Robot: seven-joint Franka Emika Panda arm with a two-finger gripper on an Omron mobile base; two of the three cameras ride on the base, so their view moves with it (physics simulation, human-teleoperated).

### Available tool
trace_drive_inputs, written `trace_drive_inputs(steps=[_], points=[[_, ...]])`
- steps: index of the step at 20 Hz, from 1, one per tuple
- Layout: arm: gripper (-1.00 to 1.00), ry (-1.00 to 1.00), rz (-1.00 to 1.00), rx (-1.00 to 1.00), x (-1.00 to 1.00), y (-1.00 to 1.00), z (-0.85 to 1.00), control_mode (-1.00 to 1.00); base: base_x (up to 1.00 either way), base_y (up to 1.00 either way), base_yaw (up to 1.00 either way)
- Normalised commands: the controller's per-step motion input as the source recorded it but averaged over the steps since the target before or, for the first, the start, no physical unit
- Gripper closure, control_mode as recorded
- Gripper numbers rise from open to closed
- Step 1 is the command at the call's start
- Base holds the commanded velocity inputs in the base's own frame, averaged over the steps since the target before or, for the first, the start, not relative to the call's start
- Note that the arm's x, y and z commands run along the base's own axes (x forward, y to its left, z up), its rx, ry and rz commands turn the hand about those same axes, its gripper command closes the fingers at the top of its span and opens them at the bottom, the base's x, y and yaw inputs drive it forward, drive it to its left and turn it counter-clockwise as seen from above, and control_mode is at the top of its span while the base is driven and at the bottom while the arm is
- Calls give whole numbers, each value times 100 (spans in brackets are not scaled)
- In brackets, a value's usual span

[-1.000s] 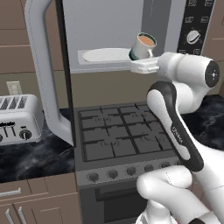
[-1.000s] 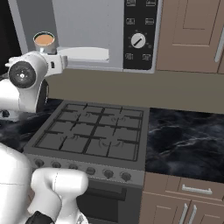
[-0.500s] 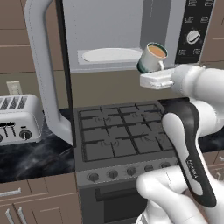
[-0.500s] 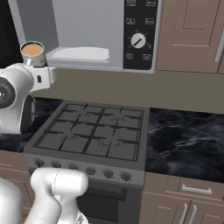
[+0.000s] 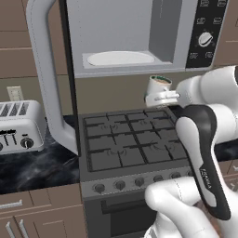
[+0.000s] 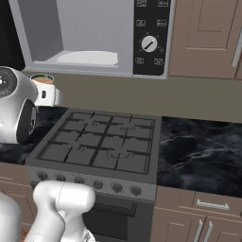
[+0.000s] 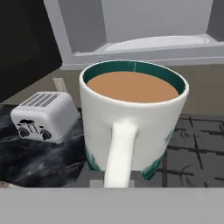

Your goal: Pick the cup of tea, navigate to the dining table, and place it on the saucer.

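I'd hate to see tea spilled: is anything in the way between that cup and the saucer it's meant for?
Can't say: the dining table and saucer aren't in these views. The tool is shut on the cup of tea, above the stove, below the open microwave, with open air around it.

- The cup of tea point(image 7: 131, 127) has the gripper's fingertips showing on both sides of its handle in the hand view; only its handle base reaches the bottom.
- In the right base view, the arm covers the cup's lower half.
- The toaster point(image 5: 18, 126) is cut by the left edge.
- Microwave point(image 6: 94, 33) button labels are too small to read.
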Motion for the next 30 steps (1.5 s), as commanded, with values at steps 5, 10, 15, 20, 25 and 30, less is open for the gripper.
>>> trace_drive_inputs(steps=[5, 10, 15, 20, 25, 30], points=[[100, 12, 0, -6, 1, 0, -49, -100, 0, 0, 0], [100, -13, 0, -5, 0, -7, -45, -100, 0, 0, 0], [100, -8, 0, -5, 0, -20, -34, -100, 0, 0, 0], [100, -2, 0, -2, -1, -25, -4, -100, 0, 0, 0], [100, 0, 0, 0, -2, -17, 10, -100, 0, 0, 0], [100, 0, 0, 0, 0, -24, 7, -100, 0, 0, 0]])
